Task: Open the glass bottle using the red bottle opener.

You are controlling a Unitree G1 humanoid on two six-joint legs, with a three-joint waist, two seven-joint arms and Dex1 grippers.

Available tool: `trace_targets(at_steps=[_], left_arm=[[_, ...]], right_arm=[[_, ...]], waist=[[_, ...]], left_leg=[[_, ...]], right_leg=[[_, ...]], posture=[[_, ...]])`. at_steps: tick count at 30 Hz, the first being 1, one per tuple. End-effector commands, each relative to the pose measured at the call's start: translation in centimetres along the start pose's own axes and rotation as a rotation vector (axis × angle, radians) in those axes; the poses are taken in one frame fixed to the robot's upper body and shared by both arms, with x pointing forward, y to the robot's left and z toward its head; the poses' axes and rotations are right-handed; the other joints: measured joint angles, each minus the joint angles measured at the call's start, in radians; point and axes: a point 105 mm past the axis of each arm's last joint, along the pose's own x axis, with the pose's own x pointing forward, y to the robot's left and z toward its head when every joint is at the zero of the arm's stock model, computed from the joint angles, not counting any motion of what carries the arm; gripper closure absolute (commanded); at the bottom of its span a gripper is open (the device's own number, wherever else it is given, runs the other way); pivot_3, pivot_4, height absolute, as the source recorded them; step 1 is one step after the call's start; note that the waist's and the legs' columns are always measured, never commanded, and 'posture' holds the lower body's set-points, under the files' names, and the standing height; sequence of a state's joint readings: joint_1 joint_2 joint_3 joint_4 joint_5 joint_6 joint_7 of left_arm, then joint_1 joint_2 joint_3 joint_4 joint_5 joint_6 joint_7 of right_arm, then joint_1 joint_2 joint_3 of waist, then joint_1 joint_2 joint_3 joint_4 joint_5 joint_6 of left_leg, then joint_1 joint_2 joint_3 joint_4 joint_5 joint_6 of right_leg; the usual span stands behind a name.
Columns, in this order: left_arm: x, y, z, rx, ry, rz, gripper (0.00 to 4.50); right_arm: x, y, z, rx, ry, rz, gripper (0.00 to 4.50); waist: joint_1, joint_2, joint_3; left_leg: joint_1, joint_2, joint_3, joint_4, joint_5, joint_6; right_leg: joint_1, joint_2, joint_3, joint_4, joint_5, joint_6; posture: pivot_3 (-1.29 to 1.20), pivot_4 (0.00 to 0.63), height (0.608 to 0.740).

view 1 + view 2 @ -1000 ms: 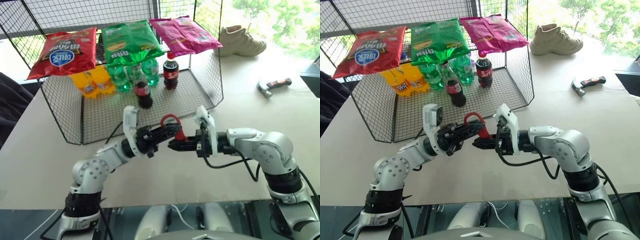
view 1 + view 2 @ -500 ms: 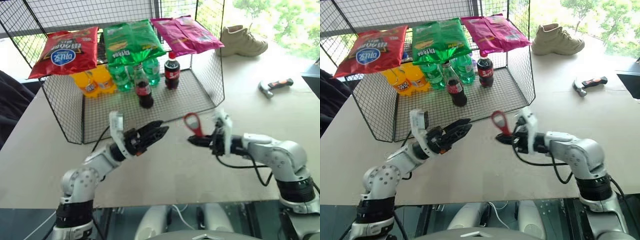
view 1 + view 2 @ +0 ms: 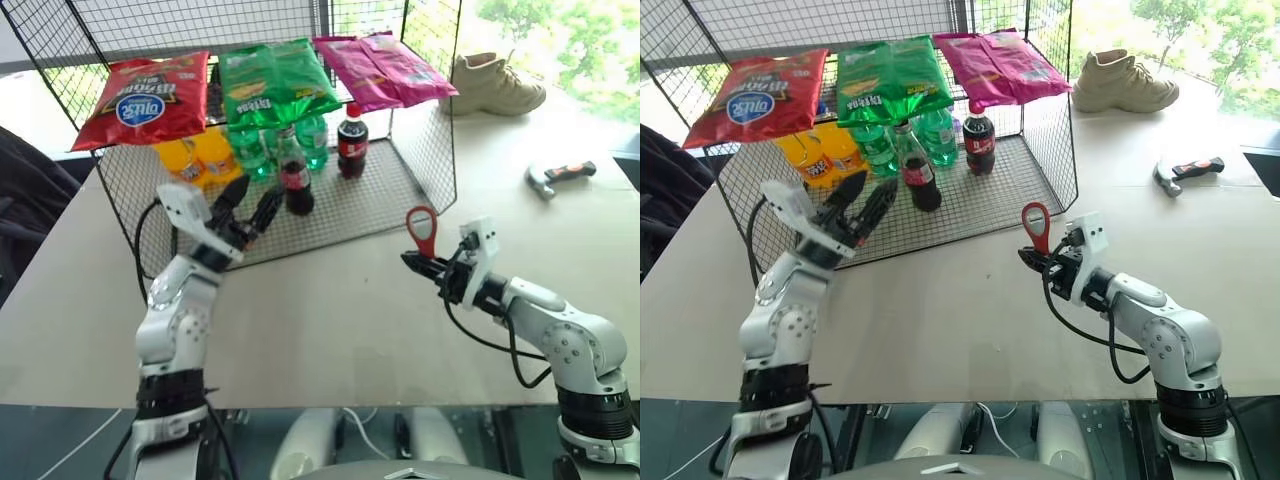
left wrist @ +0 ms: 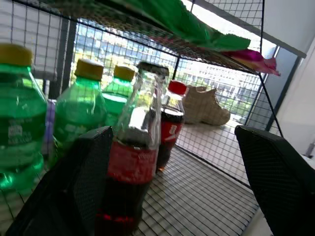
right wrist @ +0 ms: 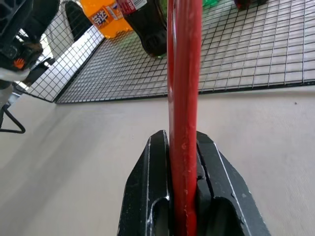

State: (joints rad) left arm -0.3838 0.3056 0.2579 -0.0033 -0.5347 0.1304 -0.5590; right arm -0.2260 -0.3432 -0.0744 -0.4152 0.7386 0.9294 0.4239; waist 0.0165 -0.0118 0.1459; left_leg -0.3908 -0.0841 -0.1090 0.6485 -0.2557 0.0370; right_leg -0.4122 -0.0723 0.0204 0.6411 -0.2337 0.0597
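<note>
The glass bottle, dark cola with a red label band, stands upright on the wire rack's floor near its front. My left gripper is open just left of the bottle at the rack's front, pointing at it. In the left wrist view the bottle stands close ahead between the spread black fingers. My right gripper hovers over the table in front of the rack's right front corner, shut on the handle of the red bottle opener. The opener's loop head points up, and the right wrist view shows the opener edge-on.
Red, green and pink snack bags lie on top of the rack. Green bottles, orange bottles and a red-capped cola bottle stand behind the glass bottle. A shoe and a hammer-like tool lie far right.
A second ago both grippers held the opener between them at mid-table. The left let go, opened and swung up-left to the rack. The right carried the opener to the right.
</note>
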Motion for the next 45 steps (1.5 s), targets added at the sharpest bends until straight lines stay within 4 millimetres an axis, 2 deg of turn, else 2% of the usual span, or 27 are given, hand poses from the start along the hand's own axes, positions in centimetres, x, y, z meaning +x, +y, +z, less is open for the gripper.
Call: trace_targets(at_steps=[1, 9, 14, 20, 25, 26, 28, 29, 32, 35, 41, 45], left_arm=[[1.9, -0.1, -0.9, 0.112, 0.023, -0.004, 0.44], [5.5, 1.3, -2.8, 0.18, 0.023, 0.058, 0.44], [6.6, 2.3, -3.6, 0.231, 0.055, 0.095, 0.44], [7.6, 2.3, -5.6, 0.237, 0.147, 0.088, 0.44], [8.1, 2.3, -6.2, 0.244, 0.181, 0.086, 0.44], [8.1, 2.3, -6.1, 0.24, 0.178, 0.088, 0.93], [8.0, 2.1, -6.2, 0.25, 0.177, 0.072, 1.42], [7.9, 1.9, -6.3, 0.264, 0.176, 0.051, 1.69], [7.4, 0.8, -6.5, 0.269, 0.159, -0.023, 1.68], [6.5, -0.7, -6.3, 0.244, 0.126, -0.114, 1.68], [4.4, -6.0, -4.4, 0.108, 0.081, -0.405, 1.68], [2.4, -8.8, -4.4, 0.018, 0.141, -0.546, 1.68]], right_arm=[[0.1, 0.4, 1.7, -0.061, -0.073, -0.012, 4.5], [0.6, 0.1, 2.9, -0.074, -0.155, -0.067, 4.5], [0.5, 0.4, 2.7, -0.072, -0.164, -0.076, 4.5], [0.4, 0.1, 2.8, -0.079, -0.168, -0.088, 4.5], [0.6, 0.2, 2.8, -0.087, -0.168, -0.086, 4.5], [0.6, 0.1, 2.8, -0.087, -0.169, -0.086, 4.5], [0.6, 0.1, 2.8, -0.089, -0.17, -0.088, 4.5], [0.6, 0.1, 2.8, -0.09, -0.171, -0.09, 4.5], [0.3, -0.3, 2.9, -0.098, -0.174, -0.106, 4.5], [-0.5, -1.6, 3.6, -0.118, -0.188, -0.153, 4.5], [-1.7, -3.9, 5.0, -0.156, -0.232, -0.243, 4.5], [-2.0, -4.9, 6.0, -0.175, -0.276, -0.297, 4.5]], waist=[[-0.002, 0.0, 0.0], [-0.005, 0.0, 0.0], [-0.005, 0.0, 0.0], [-0.006, 0.0, 0.0], [-0.008, 0.0, 0.0], [-0.009, 0.0, 0.0], [-0.011, 0.0, 0.0], [-0.011, 0.0, 0.0], [-0.013, 0.0, 0.0], [-0.012, 0.0, 0.0], [-0.014, 0.0, 0.0], [-0.029, 0.0, 0.0]], left_leg=[[0.0, 0.0, 0.0, 0.0, 0.0, 0.0], [-0.002, 0.0, 0.0, 0.0, 0.0, 0.0], [-0.003, -0.001, 0.0, 0.001, 0.0, 0.0], [-0.003, -0.001, -0.001, 0.002, 0.0, 0.0], [-0.003, -0.001, -0.001, 0.002, 0.0, 0.0], [-0.003, -0.001, -0.001, 0.002, 0.0, 0.0], [-0.003, -0.001, -0.001, 0.002, 0.0, 0.0], [-0.003, -0.001, -0.001, 0.002, 0.0, 0.0], [-0.003, -0.001, -0.001, 0.002, 0.0, 0.0], [-0.003, -0.001, -0.001, 0.002, 0.0, 0.0], [-0.003, -0.001, -0.001, 0.002, 0.0, 0.0], [-0.004, 0.0, -0.001, 0.002, 0.0, 0.0]], right_leg=[[0.0, 0.0, 0.0, 0.0, 0.0, 0.0], [-0.003, 0.001, -0.001, 0.001, 0.0, 0.0], [-0.002, 0.001, -0.002, 0.001, 0.0, 0.0], [-0.003, 0.002, -0.002, 0.001, 0.0, 0.0], [-0.003, 0.002, -0.002, 0.002, 0.0, 0.001], [-0.003, 0.002, -0.002, 0.002, 0.0, 0.001], [-0.003, 0.002, -0.002, 0.002, 0.0, 0.001], [-0.003, 0.002, -0.002, 0.002, 0.0, 0.001], [-0.003, 0.002, -0.002, 0.002, 0.0, 0.001], [-0.003, 0.001, -0.002, 0.002, 0.0, 0.001], [-0.003, 0.001, -0.002, 0.002, 0.0, 0.001], [-0.003, 0.0, -0.001, 0.002, 0.0, 0.0]], posture=[[0.0, 0.15, 0.74], [0.0, 0.15, 0.74], [0.0, 0.15, 0.74], [0.0, 0.15, 0.74], [0.0, 0.15, 0.74], [0.0, 0.15, 0.74], [0.0, 0.15, 0.74], [0.0, 0.15, 0.74], [0.0, 0.15, 0.74], [0.0, 0.15, 0.74], [0.0, 0.15, 0.74], [0.0, 0.15, 0.74]])
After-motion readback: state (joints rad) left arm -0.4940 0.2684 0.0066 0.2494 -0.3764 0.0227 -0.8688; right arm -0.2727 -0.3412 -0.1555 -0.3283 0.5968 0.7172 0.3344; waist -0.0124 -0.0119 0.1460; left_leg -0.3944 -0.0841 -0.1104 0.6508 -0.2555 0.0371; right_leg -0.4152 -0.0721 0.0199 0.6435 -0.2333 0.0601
